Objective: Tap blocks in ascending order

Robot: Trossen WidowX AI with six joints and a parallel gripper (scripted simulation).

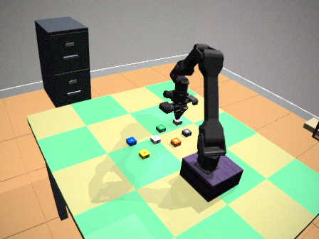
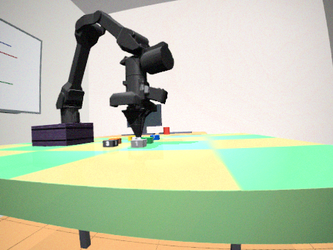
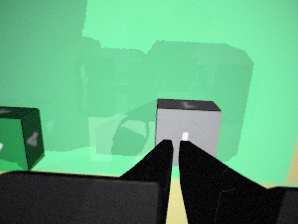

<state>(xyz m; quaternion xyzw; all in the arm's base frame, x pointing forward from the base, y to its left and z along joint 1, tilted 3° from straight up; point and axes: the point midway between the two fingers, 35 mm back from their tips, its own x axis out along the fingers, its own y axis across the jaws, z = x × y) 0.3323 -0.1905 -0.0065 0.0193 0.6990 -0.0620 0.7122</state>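
Hovering claw (image 3: 175, 146), tips pressed together, empty, just above grey block (image 3: 189, 127); descending thus risks shoving it.

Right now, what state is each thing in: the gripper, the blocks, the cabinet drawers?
gripper: shut, tips just over the gray block, holding nothing.
gray block: flat on the table, not lifted.
green block: flat on the table, apart from the gripper.
filing cabinet: both drawers closed.

Matt black gripper (image 1: 179, 117), smooth grey block (image 1: 177, 121), glossy chequered table (image 1: 107, 178).
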